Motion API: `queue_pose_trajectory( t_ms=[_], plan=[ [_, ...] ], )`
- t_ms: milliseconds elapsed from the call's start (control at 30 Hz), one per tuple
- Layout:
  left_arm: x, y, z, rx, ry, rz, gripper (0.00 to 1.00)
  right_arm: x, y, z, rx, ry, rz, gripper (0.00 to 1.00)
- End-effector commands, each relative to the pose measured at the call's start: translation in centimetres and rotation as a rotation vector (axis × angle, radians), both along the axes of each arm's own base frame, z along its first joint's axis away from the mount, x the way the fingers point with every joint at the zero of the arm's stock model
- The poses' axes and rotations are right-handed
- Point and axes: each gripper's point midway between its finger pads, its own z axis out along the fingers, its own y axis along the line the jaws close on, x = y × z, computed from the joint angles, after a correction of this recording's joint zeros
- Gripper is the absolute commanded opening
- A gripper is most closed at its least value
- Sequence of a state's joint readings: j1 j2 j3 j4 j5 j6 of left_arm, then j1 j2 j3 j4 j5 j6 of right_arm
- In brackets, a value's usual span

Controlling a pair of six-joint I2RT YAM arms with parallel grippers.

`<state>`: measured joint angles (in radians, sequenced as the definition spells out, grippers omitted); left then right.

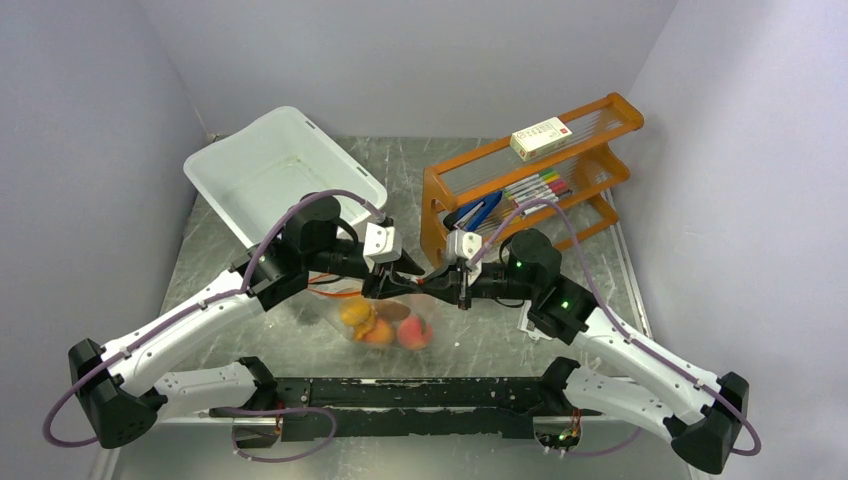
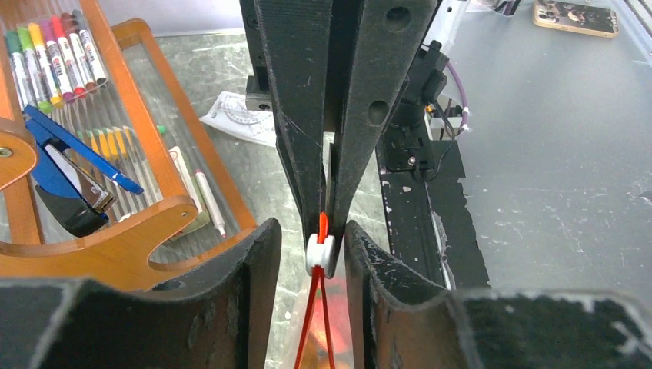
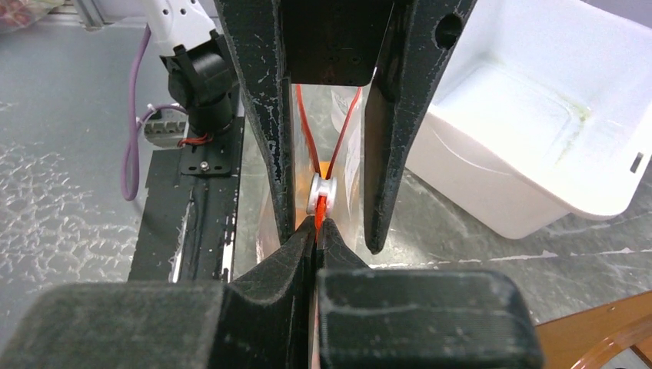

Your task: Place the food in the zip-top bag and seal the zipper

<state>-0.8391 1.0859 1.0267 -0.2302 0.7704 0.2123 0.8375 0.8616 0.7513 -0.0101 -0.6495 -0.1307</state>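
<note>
At mid-frame in the top view, just below the orange rack [image 1: 432, 210], a meeting of both arms over the zip-top bag [image 3: 350, 165]. Inside it already, all the visible food [image 1: 380, 325], bunched at lower centre on the desk [image 1: 400, 160], well apart from the white tub [image 1: 290, 175] at upper left.

Right end effector [image 3: 316, 234]: clenched on the zipper [image 2: 323, 223], pinching the strip's joined end just beside the white slider [image 2: 321, 255]. Left end effector [image 2: 311, 231]: released, straddling the slider with a sliver of gap on either side, not yet gripping it.

Past the slider, toward the bottom of the left wrist view, two strands of the strip parted in a narrow V, so unsealed there.

Looks like the sealing step: loading done, closing barely begun. Next, probably: close the left fingers on the slider, hold the right pinch firm as an anchor, then draw the slider along the strip away from it, level with the track. Risks, as a guess: slipping off the small slider, or dragging the floppy bag rather than zipping it.
</note>
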Motion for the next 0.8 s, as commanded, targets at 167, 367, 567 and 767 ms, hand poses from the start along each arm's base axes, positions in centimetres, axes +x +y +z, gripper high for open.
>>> queue_pose_trajectory(
  t_ms=[167,367,567,767],
  plan=[
    [-1.1,0.7,1.4,-0.026,-0.03,-0.02,0.27,-0.6,-0.6,0.9,0.012,-0.06,0.01,0.0],
    [-1.4,0.8,1.4,-0.008,-0.022,-0.033,0.11,-0.6,-0.4,0.7,0.008,-0.054,0.018,0.0],
    [-1.1,1.0,1.0,0.003,-0.033,-0.012,0.07,-0.3,-0.7,1.2,0.025,-0.061,-0.014,0.0],
    [-0.8,1.7,0.1,0.039,-0.03,0.029,0.07,0.1,-1.6,1.9,0.083,-0.099,-0.074,0.0]
  ],
)
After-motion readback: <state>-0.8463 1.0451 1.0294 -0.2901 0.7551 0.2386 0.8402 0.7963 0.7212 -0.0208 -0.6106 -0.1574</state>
